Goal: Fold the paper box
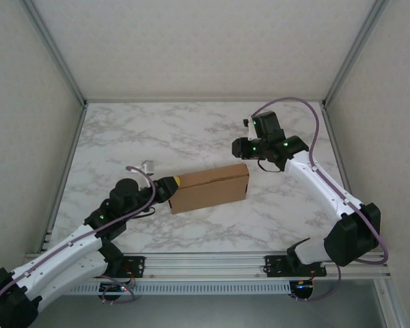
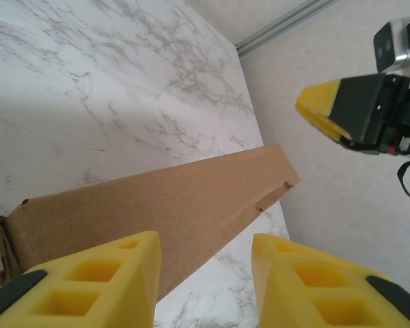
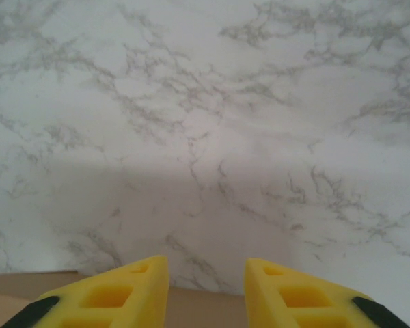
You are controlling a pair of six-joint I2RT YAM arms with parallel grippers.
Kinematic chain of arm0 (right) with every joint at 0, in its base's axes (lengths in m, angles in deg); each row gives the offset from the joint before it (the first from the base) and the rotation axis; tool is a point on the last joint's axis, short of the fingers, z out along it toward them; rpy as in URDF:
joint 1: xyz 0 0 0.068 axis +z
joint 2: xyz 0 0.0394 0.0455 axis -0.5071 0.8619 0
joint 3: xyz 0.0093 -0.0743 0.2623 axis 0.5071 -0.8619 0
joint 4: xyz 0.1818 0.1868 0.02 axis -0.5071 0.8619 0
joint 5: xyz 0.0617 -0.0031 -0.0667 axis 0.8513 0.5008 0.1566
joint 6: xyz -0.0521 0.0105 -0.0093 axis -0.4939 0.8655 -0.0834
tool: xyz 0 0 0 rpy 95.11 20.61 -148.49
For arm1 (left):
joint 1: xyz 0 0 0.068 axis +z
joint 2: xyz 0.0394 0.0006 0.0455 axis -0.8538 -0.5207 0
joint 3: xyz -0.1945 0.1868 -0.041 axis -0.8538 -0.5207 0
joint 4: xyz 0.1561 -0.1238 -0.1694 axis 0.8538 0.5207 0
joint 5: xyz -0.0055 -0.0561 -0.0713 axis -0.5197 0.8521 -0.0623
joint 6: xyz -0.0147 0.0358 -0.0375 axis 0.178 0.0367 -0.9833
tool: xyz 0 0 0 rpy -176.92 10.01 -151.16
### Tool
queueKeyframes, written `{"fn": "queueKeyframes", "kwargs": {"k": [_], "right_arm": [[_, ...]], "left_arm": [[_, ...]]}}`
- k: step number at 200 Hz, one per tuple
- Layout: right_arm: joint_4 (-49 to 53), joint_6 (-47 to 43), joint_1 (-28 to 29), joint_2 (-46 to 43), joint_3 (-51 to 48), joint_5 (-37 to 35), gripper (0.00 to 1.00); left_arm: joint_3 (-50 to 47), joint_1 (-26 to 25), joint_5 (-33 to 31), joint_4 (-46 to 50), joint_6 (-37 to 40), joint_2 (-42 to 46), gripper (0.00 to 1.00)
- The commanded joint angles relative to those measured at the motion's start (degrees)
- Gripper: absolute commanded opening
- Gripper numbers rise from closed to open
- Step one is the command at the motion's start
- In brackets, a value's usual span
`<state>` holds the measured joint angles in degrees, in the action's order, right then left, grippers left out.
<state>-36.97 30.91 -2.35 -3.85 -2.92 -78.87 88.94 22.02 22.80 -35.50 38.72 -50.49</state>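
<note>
The paper box (image 1: pixel 210 188) stands upright on the marble table, a raised brown cardboard box. My left gripper (image 1: pixel 173 185) is at its left end. In the left wrist view its yellow fingers (image 2: pixel 102 280) stand apart; one lies over the paper box (image 2: pixel 157 212) and the other is clear of it above bare table, so the left gripper (image 2: pixel 205 273) is open. My right gripper (image 1: pixel 243 154) hovers at the box's far right corner. It (image 3: pixel 206 263) is open, with a strip of cardboard (image 3: pixel 205 307) low between its fingers. The right gripper's yellow tip (image 2: pixel 321 109) hangs beyond the box's far end.
The marble tabletop (image 1: pixel 191 133) stretches behind the box to the back wall. Aluminium frame rails (image 1: pixel 68 157) run along the left and right sides, with a slotted rail (image 1: pixel 205 263) at the near edge by the arm bases.
</note>
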Motion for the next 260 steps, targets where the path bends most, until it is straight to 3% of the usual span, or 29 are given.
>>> {"fn": "queueKeyframes", "kwargs": {"k": [1, 52, 112, 142, 198, 235, 260], "right_arm": [[1.9, 1.0, 0.1, -3.8, -3.7, 0.9, 0.39], [3.2, 0.9, -0.2, -9.4, -9.9, 0.2, 0.42], [2.0, 1.6, -0.4, -9.9, -15.2, 0.3, 0.4], [1.1, 3.2, -0.8, -8.7, -18.9, -0.9, 0.33], [-2.3, 8.8, -1.3, -10.2, -25.8, 4.7, 0.2], [-3.5, 11.9, -1.2, -12.9, -29.4, 8.3, 0.18], [-4.1, 13.7, -1.2, -15.3, -32.3, 7.6, 0.16]], "left_arm": [[-2.4, 1.1, -3.3, 15.4, 1.6, -2.7, 0.4], [-1.6, 1.1, -3.5, 16.0, 2.6, -3.5, 0.39], [-0.5, 1.0, -3.5, 16.8, 3.5, -4.0, 0.39], [-0.7, 1.0, -4.0, 17.2, 3.9, -4.0, 0.39], [-1.4, 0.9, -7.3, 18.3, 1.6, -3.4, 0.38], [-7.3, 0.8, -4.4, 12.9, -3.5, -3.3, 0.3], [-8.5, 0.1, -6.6, 14.3, -4.5, -1.4, 0.27]]}}
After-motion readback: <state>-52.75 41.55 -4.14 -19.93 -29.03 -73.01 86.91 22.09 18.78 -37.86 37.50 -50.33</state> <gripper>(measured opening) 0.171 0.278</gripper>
